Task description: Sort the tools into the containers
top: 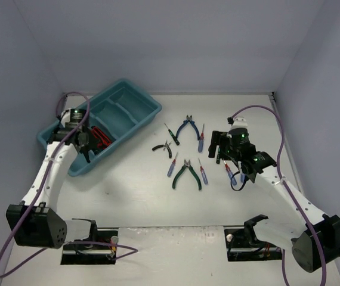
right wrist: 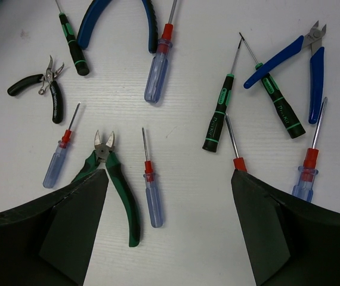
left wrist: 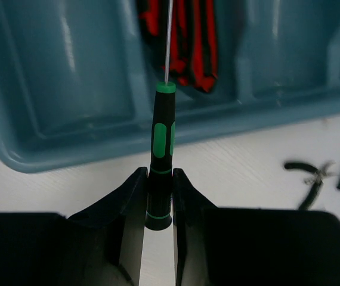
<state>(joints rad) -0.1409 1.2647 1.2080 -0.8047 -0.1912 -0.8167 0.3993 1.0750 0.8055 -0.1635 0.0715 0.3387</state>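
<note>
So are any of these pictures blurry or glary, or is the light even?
Left wrist: pale glare streaks on the tray, which looks slightly soft behind the sharper screwdriver. Right wrist: even light, pliers crisp, the fingers just dark shapes. Top external: flat light, only faint shadows.

Arms: white moulded link shells, black joint housings; green status light behind left pincer; purple cable behind right pincer; matte black wedge fingers.

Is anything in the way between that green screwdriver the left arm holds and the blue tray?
Nothing visible blocks it. The left gripper holds the screwdriver with its shaft over the tray; red cutters lie in the compartment ahead of the tip.
</note>
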